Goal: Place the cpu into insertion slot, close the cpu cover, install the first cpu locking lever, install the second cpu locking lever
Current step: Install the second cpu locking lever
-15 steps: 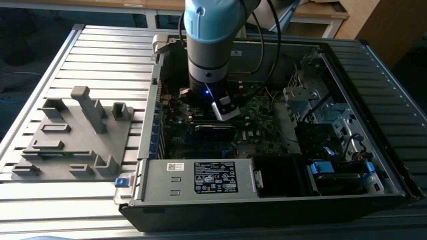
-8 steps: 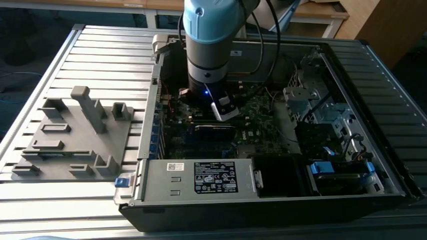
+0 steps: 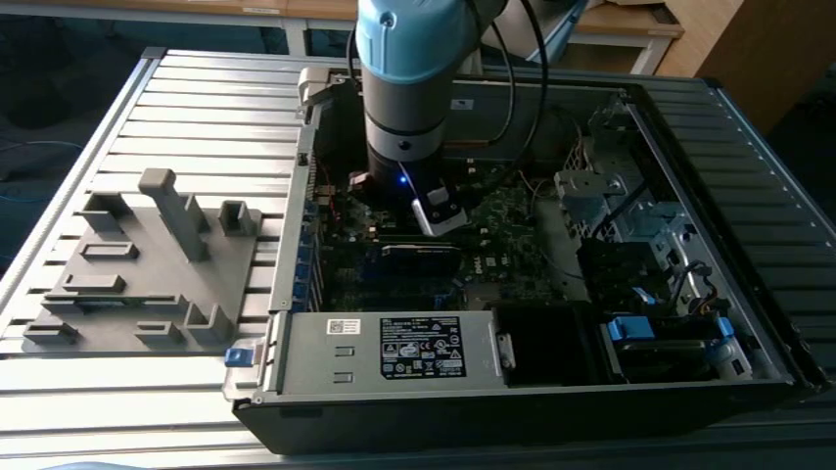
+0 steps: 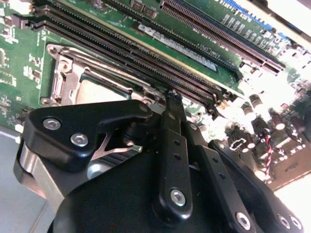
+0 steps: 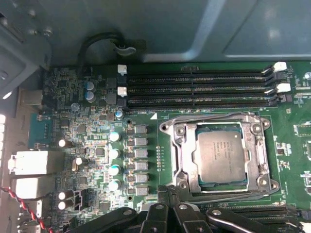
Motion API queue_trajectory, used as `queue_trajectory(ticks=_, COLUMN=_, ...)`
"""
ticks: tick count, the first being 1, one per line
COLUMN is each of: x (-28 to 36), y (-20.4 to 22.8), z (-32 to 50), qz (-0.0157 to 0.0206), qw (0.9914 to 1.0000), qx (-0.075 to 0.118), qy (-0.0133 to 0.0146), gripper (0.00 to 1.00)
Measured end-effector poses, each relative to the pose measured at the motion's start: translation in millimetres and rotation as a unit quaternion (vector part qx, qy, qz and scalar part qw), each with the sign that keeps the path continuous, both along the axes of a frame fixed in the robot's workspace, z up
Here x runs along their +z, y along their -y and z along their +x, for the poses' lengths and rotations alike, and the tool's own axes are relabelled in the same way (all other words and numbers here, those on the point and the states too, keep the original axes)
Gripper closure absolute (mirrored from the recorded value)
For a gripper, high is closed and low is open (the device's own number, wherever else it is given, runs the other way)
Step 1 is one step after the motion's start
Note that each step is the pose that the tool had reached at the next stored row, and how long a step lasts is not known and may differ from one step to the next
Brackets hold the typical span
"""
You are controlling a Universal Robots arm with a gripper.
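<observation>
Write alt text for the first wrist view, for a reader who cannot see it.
A silver-grey cpu sits in its insertion slot on a green motherboard, framed by the closed metal cpu cover. Long black memory slots run beside the socket, rows of small capacitors lie on its other side, and the black gripper reaches in at the frame's edge.

An open computer case (image 3: 523,392) is lying on a slatted metal table (image 3: 196,98), with its green motherboard (image 3: 503,220) facing up. A grey power supply box (image 3: 386,348) is sitting along the case's near wall. On the exterior view's left, a grey moulded fixture (image 3: 144,264) is resting on the slats, just beside the case. Long black memory slots (image 5: 194,87) are running across the board in both wrist views.
</observation>
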State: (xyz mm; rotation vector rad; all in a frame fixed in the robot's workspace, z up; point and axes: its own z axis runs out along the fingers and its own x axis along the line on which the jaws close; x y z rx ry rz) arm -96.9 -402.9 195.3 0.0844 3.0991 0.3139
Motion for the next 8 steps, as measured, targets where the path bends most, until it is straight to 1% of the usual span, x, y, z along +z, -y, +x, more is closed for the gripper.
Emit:
queue_trajectory(ticks=3, x=6.1, y=0.0, z=0.0, qz=-0.0003, qw=1.0, qx=0.0, qy=-0.0001, gripper=0.89)
queue_trajectory(ticks=6, x=13.8, y=0.1, z=0.0, qz=-0.0003, qw=1.0, qx=0.0, qy=-0.0002, gripper=0.89)
queue_trajectory(ticks=7, x=15.6, y=0.1, z=-0.1, qz=-0.0004, qw=1.0, qx=0.0, qy=-0.0002, gripper=0.89)
queue_trajectory(ticks=8, x=15.6, y=0.0, z=0.1, qz=-0.0002, qw=1.0, qx=0.0, qy=-0.0001, gripper=0.89)
